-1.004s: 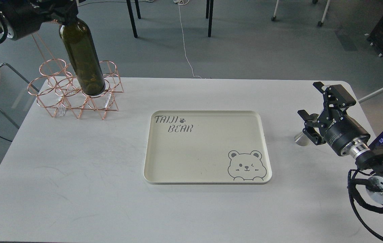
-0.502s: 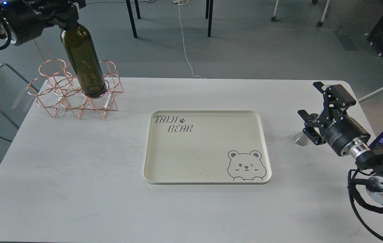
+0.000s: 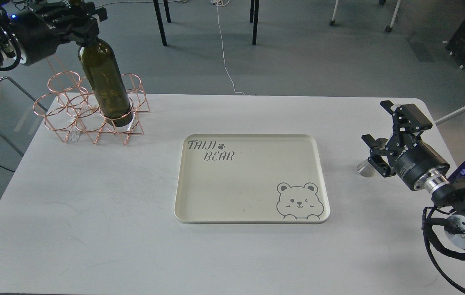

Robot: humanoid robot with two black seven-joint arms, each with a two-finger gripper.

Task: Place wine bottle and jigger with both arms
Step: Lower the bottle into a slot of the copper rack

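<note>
On the far left I see my left gripper (image 3: pixel 77 16), black with two fingers, pinching the neck of the tall dark olive-green glass wine bottle (image 3: pixel 107 84). The bottle leans a little, with its top toward the left and its bottom toward the right, and its base is at the front rings of the copper-coloured wire bottle rack (image 3: pixel 89 108); I cannot tell if the base rests in the rack or hangs just above it. The rack stands on the far left corner of the white rectangular table (image 3: pixel 93 213). In the middle of the table lies the cream rectangular plastic tray (image 3: pixel 248 180), with the words "TAIJI BEAR" in its upper left corner and a bear face drawn in its lower right corner. Nothing is on the tray. On the right side my right gripper (image 3: pixel 388 137), also black, has its two fingers spread apart. The small shiny steel jigger (image 3: pixel 365 168) stands on the table to the right of the tray, apart from it, and its lower cone and part of its upper cone are visible, while the lower finger covers its middle. The finger seems just beside it, but I cannot tell if it touches the metal.
</note>
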